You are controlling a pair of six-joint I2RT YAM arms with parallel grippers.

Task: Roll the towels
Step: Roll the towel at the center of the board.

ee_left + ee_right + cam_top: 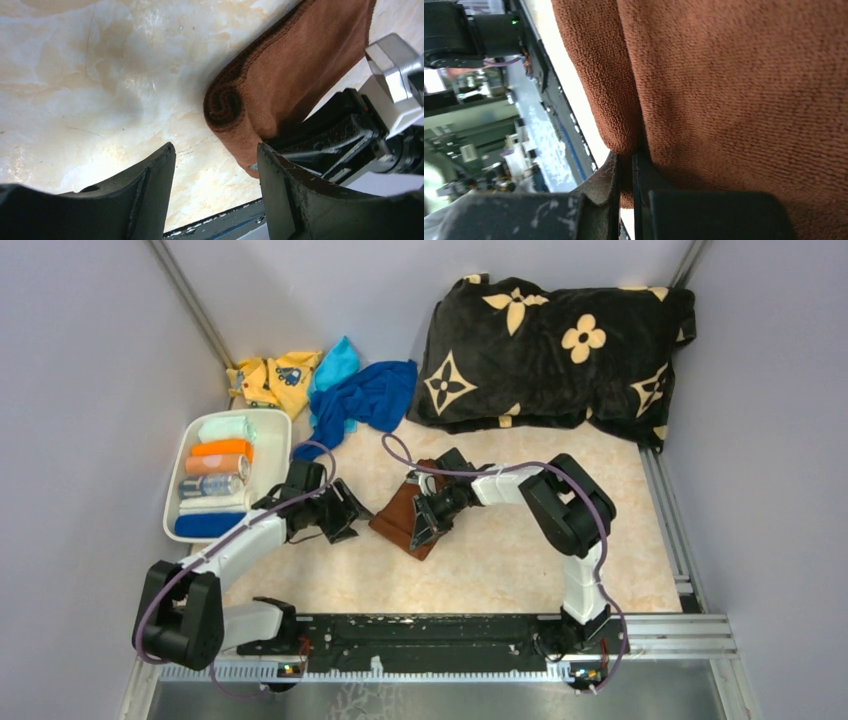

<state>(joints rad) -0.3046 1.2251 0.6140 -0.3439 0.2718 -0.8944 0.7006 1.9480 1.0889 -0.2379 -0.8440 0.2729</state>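
A brown towel (398, 512) lies partly rolled on the beige table between the two arms. In the left wrist view its rolled end (225, 102) shows a spiral. My left gripper (345, 518) is open and empty just left of the towel; in its own view (216, 165) the towel's end lies ahead of the right finger (280, 190). My right gripper (420, 525) is shut on a fold of the brown towel (724, 90) at its near right edge, the cloth pinched between the fingers (626, 172).
A white bin (268, 435) at the left holds several rolled towels. A blue towel (365, 398), a cyan cloth (335, 365) and a yellow cloth (272, 380) lie behind it. A black flowered pillow (555, 350) fills the back right. The metal rail (450, 635) runs along the near edge.
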